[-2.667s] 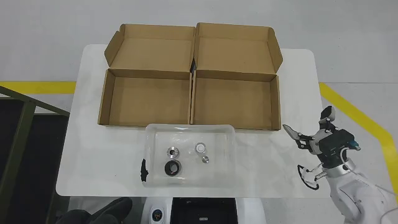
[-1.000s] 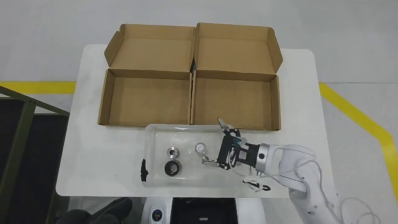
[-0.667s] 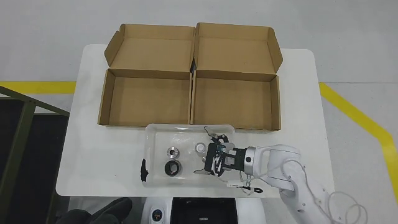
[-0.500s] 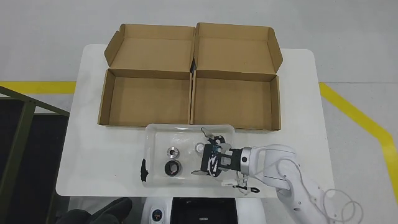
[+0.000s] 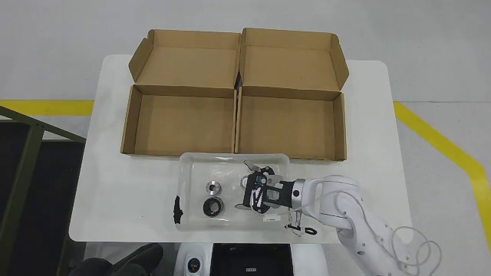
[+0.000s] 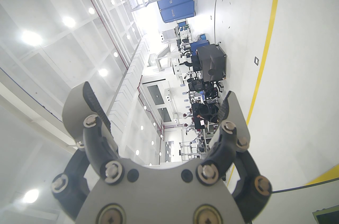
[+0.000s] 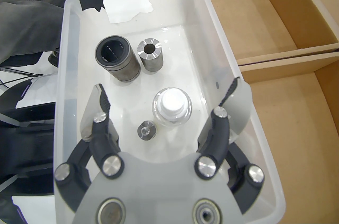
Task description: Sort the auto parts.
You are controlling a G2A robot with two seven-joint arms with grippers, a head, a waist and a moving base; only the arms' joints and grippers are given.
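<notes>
While the right end effector (image 7: 166, 92) hung over the clear plastic bin (image 7: 209, 10) with its jaws spread wide and gripping nothing, four auto parts stood on the bin's floor. They were a dark linear bearing (image 7: 117, 58), a steel sleeve (image 7: 151, 54) just beside it, a clear round part with a white cap (image 7: 172, 106), and a small steel hex fitting (image 7: 146, 130). The last two sat nearly touching, both within the line of the jaws, so a closing grip would likely have caught the pair or flicked the little fitting aside. One finger also lined up with the bin's side wall; a straight descent could have snagged the rim and dragged or tipped the light bin on the table (image 5: 115, 184). The capped part looked smooth and round, apt to squirt free if pinched off-centre. Two open cardboard boxes (image 5: 184, 126) stood side by side just beyond the bin. The left end effector (image 6: 157, 95), jaws apart and empty, pointed off into the room.
</notes>
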